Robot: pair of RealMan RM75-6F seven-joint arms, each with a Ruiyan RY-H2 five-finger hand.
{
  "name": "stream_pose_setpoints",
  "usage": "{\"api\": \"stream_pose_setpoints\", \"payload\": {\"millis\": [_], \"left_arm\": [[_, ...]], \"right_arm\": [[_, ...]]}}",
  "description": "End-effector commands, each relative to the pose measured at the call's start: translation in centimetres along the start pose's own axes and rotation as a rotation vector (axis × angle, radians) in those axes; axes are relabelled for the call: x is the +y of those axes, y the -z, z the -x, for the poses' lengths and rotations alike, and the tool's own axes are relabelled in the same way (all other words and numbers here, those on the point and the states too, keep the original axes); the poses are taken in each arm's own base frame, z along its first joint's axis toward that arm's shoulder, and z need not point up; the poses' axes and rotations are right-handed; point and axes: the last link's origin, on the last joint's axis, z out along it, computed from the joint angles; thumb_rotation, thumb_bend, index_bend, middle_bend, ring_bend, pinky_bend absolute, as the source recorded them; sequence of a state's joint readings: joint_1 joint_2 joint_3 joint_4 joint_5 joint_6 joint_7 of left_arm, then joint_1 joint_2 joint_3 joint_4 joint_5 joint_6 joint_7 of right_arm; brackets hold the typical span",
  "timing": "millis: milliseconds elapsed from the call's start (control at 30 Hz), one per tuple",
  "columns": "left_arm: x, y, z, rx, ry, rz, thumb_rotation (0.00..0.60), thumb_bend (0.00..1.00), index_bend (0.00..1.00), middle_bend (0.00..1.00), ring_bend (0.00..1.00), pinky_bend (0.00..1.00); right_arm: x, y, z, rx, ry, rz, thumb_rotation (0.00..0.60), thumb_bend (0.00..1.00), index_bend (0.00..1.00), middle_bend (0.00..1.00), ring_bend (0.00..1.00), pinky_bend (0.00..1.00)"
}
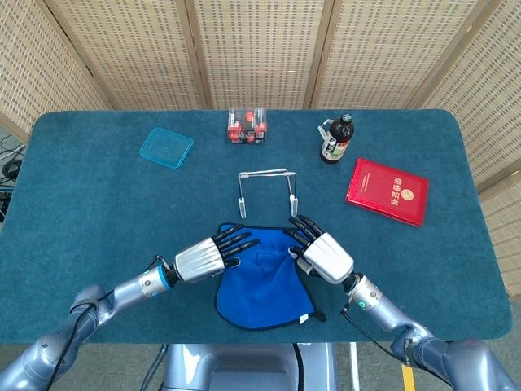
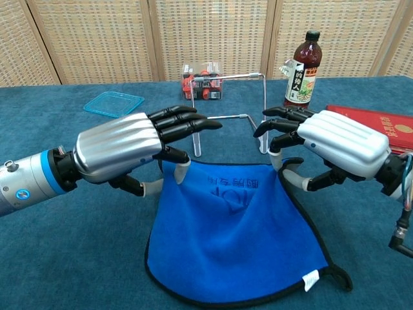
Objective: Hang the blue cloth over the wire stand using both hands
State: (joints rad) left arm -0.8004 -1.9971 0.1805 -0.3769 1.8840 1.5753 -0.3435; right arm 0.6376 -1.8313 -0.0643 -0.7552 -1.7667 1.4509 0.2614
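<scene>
Head view: cloth (image 1: 262,287) lies on the worktop (image 1: 98,212) at the near middle, far edge roughly straight, near part sagging to a rounded point w/ a tag at near right. Stand (image 1: 267,187) sits just beyond it, bar running left-right, well placed for a forward carry. Left hand (image 1: 210,256) is at the cloth's far-left corner, right hand (image 1: 320,251) at the far-right corner, both w/ upper fingers stretched toward the stand. Spacing looks chosen to keep the top edge taut. Behind: a lid (image 1: 166,147) far left, a box (image 1: 247,127) far middle, a bottle (image 1: 336,138) and a red book (image 1: 387,191) to the right, all apart from the stand.

Chest view: left hand (image 2: 129,150) pinches its corner between thumb and a lower finger, other fingers straight out above; the corner is raised off the worktop. Right hand (image 2: 329,145) does the same at its corner, though its thumb contact is partly hidden, so grip there is prob. a pinch, not certain. Cloth (image 2: 235,239) top edge hangs between the two hands, lifted, the rest draped down onto the worktop. Stand (image 2: 239,97) is directly behind the gap between the hands, its bar about level w/ the fingers. Judgement: lift begun, drape not yet done; the cloth needs to go higher to clear the bar.
</scene>
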Motion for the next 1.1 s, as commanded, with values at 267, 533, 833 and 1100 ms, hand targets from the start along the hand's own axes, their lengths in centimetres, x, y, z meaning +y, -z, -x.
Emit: {"api": "stream_pose_setpoints", "payload": {"millis": [267,533,833,1100], "left_arm": [[-1.1,-0.3,-1.4,0.080,0.086,-0.122,0.600,0.48,0.71,0.00,0.00,0.00],[-1.7,-1.5,-2.5,0.082,0.093,-0.202,0.600,0.48,0.71,0.00,0.00,0.00],[-1.6,-3.2,-5.3,0.166,0.106,-0.256,0.600,0.48,0.71,0.00,0.00,0.00],[-1.6,-4.0,-6.6,0.187,0.083,-0.257,0.600,0.48,0.71,0.00,0.00,0.00]], "right_arm": [[-0.6,-1.2,-2.5,0.095,-0.133,0.106,0.600,0.54,0.64,0.23,0.05,0.08],[-1.0,-2.0,-4.2,0.145,-0.173,0.195,0.600,0.55,0.65,0.24,0.05,0.08],[-1.6,-3.5,-7.3,0.205,-0.226,0.291,0.600,0.57,0.65,0.24,0.05,0.08],[-2.0,-4.2,-8.1,0.207,-0.228,0.315,0.600,0.57,0.65,0.24,0.05,0.08]]}}
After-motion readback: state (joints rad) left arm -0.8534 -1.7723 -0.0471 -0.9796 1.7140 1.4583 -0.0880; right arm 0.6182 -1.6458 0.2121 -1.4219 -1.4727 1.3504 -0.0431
